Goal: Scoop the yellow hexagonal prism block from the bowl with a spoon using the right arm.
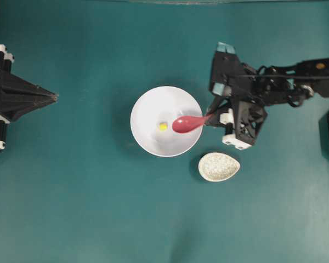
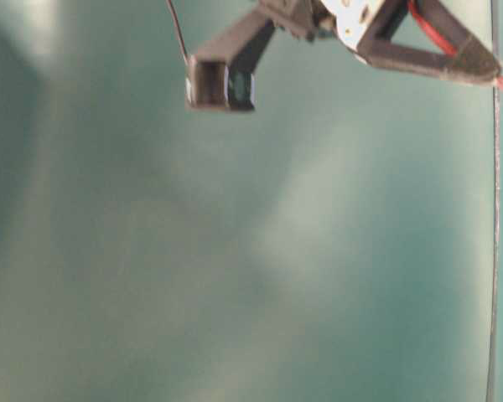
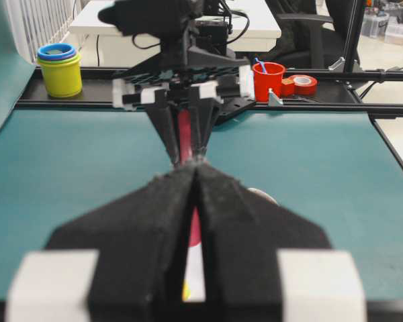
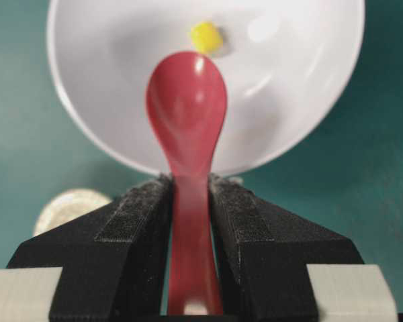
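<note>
Gripping one spoon [image 4: 187, 127], right hand [image 4: 188, 201]; left hand [image 1: 54, 97] closed; one yellow block [image 4: 205, 36], one bowl [image 4: 107, 60].

Glossy red-pink soup spoon [image 4: 187, 107], tiny bright yellow block [image 4: 205, 36] at its twelve o'clock, plain white round bowl [image 4: 302, 114], speckled egg-shaped dish [image 1: 219, 166], teal table [image 1: 71, 192].

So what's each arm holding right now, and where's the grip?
The right gripper holds the spoon by its handle. The left gripper is shut and holds nothing.
</note>
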Available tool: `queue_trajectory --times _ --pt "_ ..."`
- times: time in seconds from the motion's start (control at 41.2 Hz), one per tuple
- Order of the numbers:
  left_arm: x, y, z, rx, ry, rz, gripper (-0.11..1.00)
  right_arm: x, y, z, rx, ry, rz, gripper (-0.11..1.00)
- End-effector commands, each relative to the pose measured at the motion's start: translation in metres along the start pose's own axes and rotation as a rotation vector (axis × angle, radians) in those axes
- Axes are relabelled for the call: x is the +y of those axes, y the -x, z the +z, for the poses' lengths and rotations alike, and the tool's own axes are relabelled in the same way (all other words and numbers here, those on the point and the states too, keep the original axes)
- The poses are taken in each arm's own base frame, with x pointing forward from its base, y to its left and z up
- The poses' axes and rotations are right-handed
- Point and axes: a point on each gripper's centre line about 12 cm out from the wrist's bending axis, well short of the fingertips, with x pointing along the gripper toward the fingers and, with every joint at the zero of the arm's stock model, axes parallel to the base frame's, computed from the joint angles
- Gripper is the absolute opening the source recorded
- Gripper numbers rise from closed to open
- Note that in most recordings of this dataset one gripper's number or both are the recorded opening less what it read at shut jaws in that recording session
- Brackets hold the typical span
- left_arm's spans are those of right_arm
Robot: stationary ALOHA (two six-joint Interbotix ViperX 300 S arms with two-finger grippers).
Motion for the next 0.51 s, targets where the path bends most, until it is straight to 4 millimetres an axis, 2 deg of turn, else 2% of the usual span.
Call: queue_trajectory --times 0.0,0.242,0.485 --pt "0.0 -0.002 0.011 -0.031 0.0 0.001 0.0 0.002 0.004 0.014 -0.013 0.003 0.007 0.24" --pt "0.0 -0.002 0.011 -0.029 0.0 0.0 0.0 0.001 -0.006 0.021 0.044 0.028 0.003 0.24" --pt "0.0 -0.002 0.011 -0.029 0.0 0.0 0.0 -0.002 -0.018 0.019 0.081 0.033 -0.005 0.24"
